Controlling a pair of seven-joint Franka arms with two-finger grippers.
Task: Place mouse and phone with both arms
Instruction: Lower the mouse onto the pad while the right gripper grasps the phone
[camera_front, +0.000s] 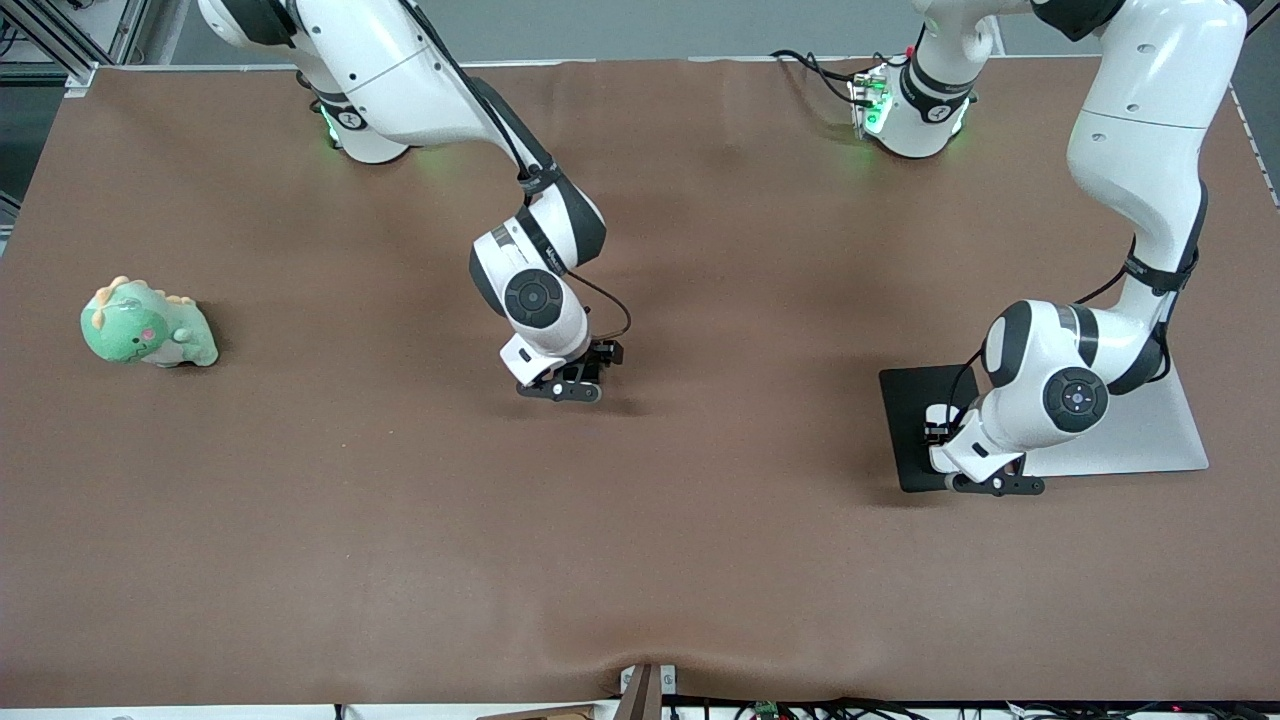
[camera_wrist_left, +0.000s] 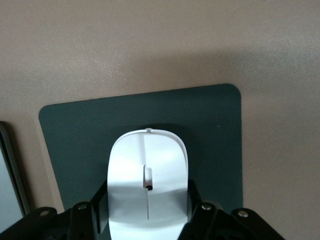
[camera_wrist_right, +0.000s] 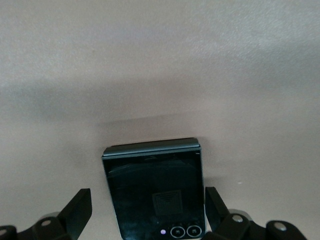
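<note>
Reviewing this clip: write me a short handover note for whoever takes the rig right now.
Left gripper: shut on the mouse, over the dark pad at the left arm's end of the table.
Right gripper: open, its fingers either side of the phone, which lies on the brown table mid-table.
Done: mouse brought to the pad.
Left: release the mouse; phone not yet gripped or placed.

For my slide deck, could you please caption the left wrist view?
Left claw shut on the white mouse over the dark pad.

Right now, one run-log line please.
left hand: shut on mouse, over pad | right hand: open around phone on table
</note>
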